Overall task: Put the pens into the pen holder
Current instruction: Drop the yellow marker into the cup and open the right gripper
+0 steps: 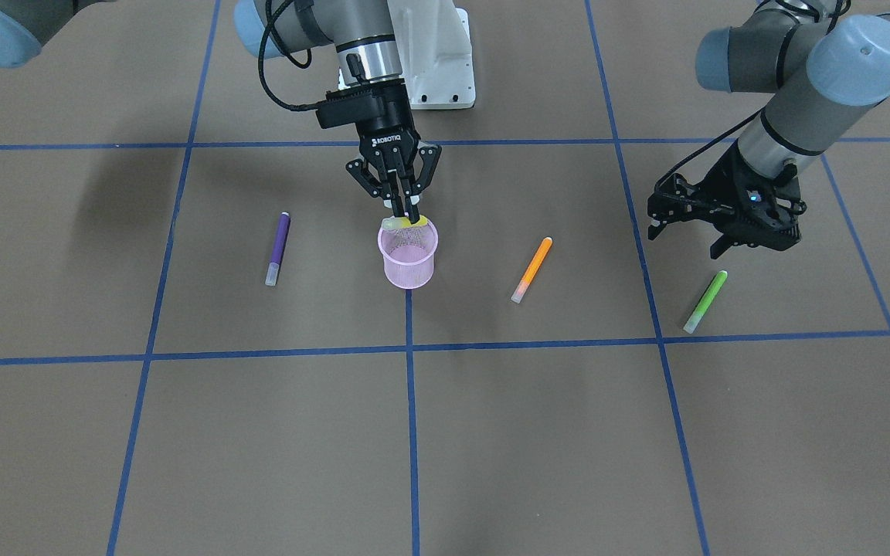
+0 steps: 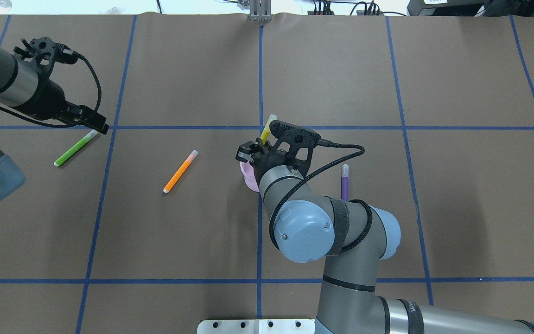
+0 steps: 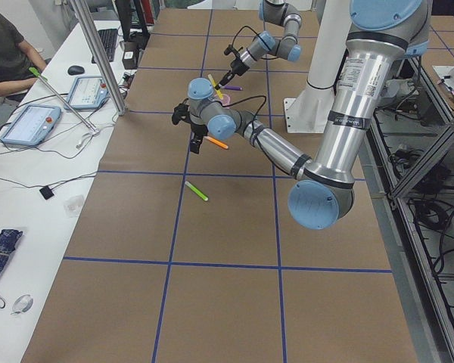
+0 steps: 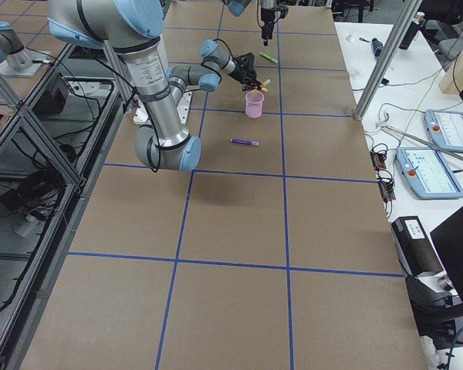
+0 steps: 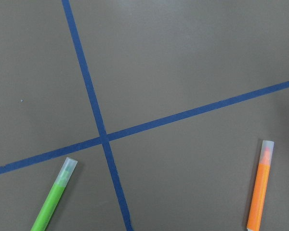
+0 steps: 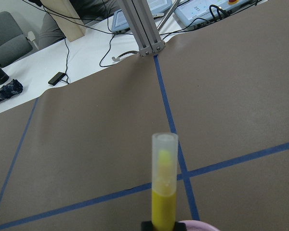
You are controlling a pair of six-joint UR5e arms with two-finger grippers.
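My right gripper (image 1: pixel 405 210) is shut on a yellow pen (image 1: pixel 402 223) and holds it tilted over the rim of the pale pink mesh pen holder (image 1: pixel 408 259). In the right wrist view the yellow pen (image 6: pixel 164 192) points away, with the holder's rim (image 6: pixel 192 224) just below it. A purple pen (image 1: pixel 277 249), an orange pen (image 1: pixel 531 269) and a green pen (image 1: pixel 705 301) lie flat on the brown table. My left gripper (image 1: pixel 684 241) is open and empty, hovering well above the green pen's far end. The left wrist view shows the green pen (image 5: pixel 53 199) and the orange pen (image 5: pixel 260 190).
Blue tape lines (image 1: pixel 409 401) divide the brown table into squares. The white robot base (image 1: pixel 441 62) stands behind the holder. A side desk with tablets (image 3: pixel 30 125) and an operator runs along the table's edge opposite the base.
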